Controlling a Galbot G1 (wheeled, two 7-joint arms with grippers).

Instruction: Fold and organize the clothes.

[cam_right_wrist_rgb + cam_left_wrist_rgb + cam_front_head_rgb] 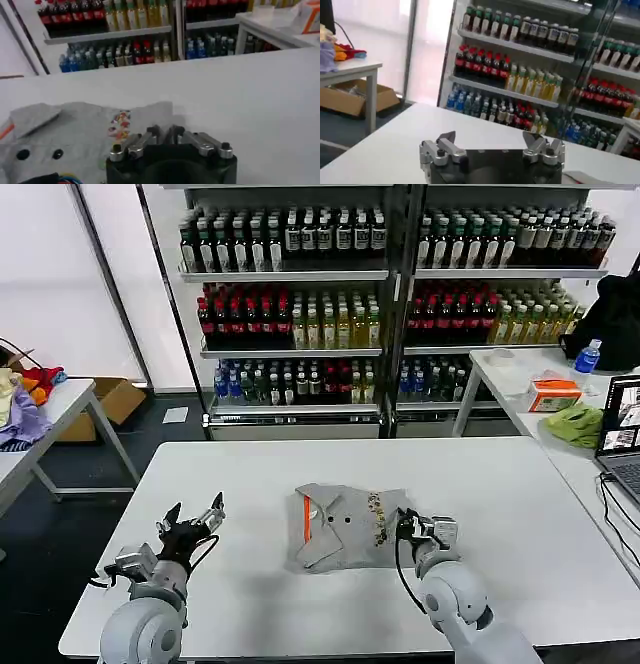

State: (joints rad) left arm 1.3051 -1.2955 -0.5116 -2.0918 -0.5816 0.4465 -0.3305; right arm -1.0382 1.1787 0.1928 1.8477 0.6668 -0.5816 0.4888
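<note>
White table (520,514). Left gripper (193,519) hovers over table's left part, fingers spread wide, nothing between them, well apart from shirt. Grey shirt (345,529) lies folded at table centre, orange-lined collar on its left side, multicoloured print near right edge. Right gripper (407,526) at shirt's right edge, fingers pinched close together.

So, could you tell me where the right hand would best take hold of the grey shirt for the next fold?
Probably the edge nearest the right hand, beside the chest print. The grey shirt lies flat and partly folded on the white table, so that thin edge can be pinched from the robot's right, low along the tabletop.
</note>
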